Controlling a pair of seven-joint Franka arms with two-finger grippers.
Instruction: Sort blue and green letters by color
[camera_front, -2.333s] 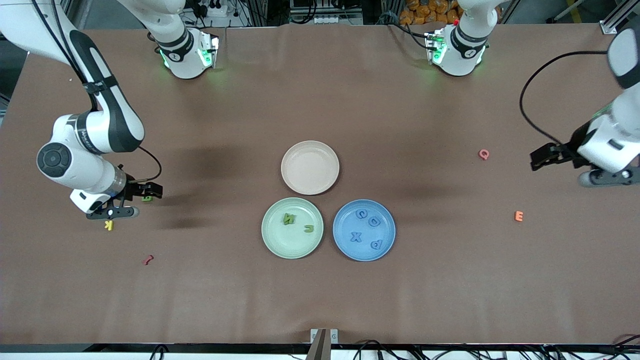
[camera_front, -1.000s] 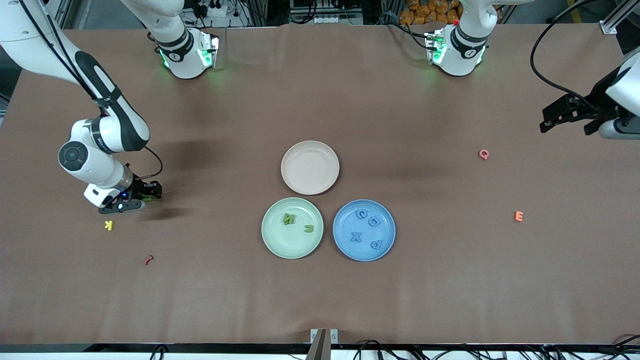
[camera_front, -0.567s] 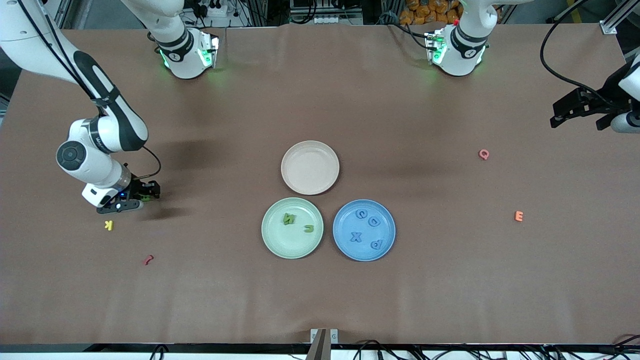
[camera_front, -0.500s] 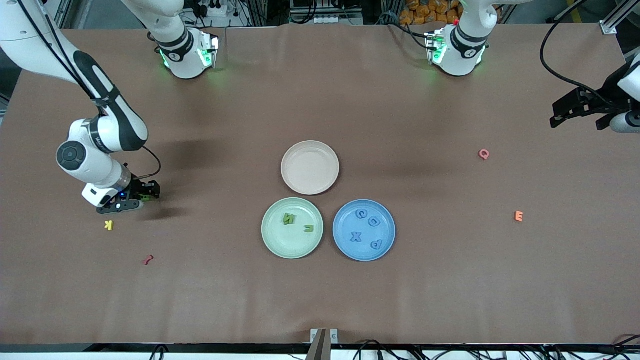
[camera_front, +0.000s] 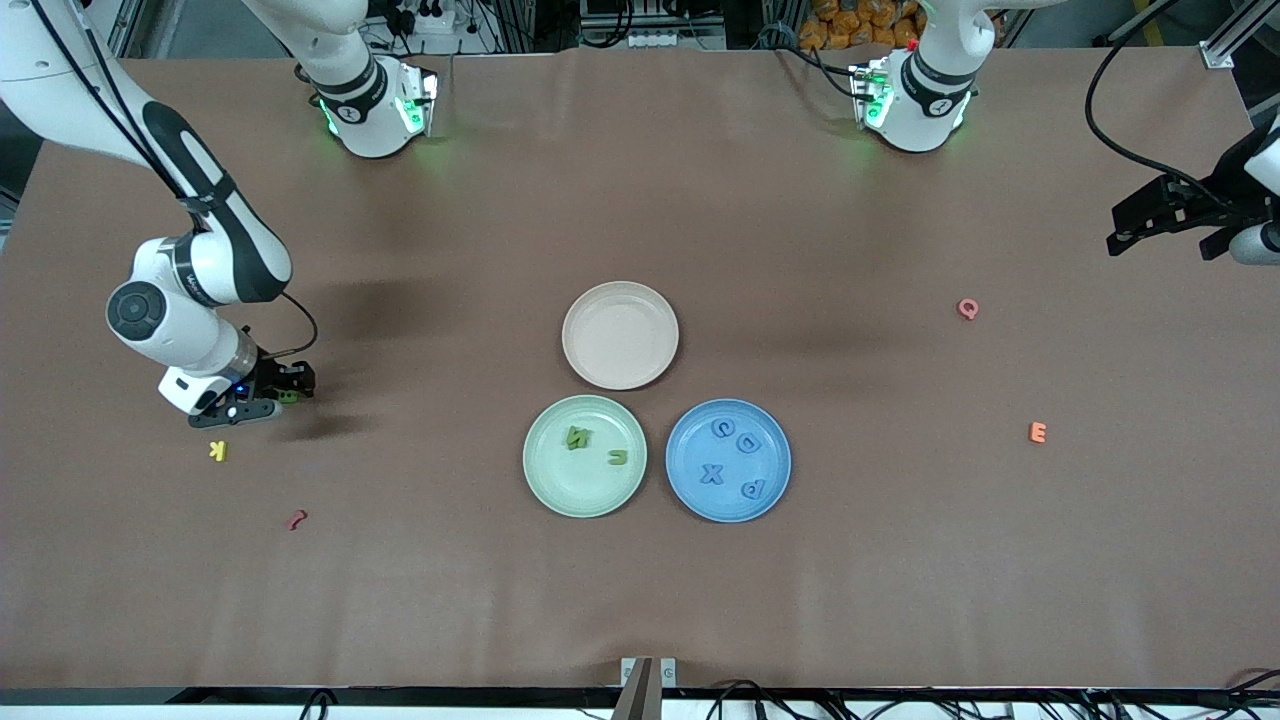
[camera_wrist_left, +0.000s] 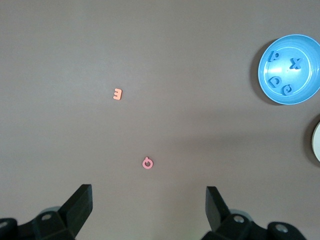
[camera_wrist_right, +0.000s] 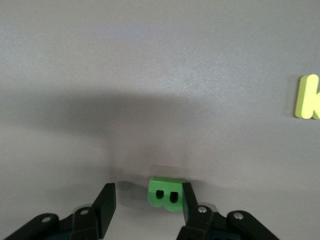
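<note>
A green letter B (camera_wrist_right: 166, 194) lies on the table between the fingers of my right gripper (camera_wrist_right: 148, 199). It touches one finger, and a gap separates it from the other, so the gripper is open. In the front view this gripper (camera_front: 278, 394) is low over the B (camera_front: 289, 396) at the right arm's end of the table. The green plate (camera_front: 570, 492) holds a green N (camera_front: 577, 437) and a green u (camera_front: 618, 457). Several blue letters lie in the blue plate (camera_front: 776, 456). My left gripper (camera_front: 1160, 215) hangs open and empty over the left arm's end.
An empty beige plate (camera_front: 620, 335) sits farther from the front camera than the two coloured plates. A yellow K (camera_front: 217, 451) and a dark red squiggle (camera_front: 296, 519) lie near the right gripper. A pink Q (camera_front: 967, 308) and an orange E (camera_front: 1037, 432) lie toward the left arm's end.
My right gripper has come down around the green B and its jaws have narrowed a little. My left gripper has drawn back toward its end of the table.
</note>
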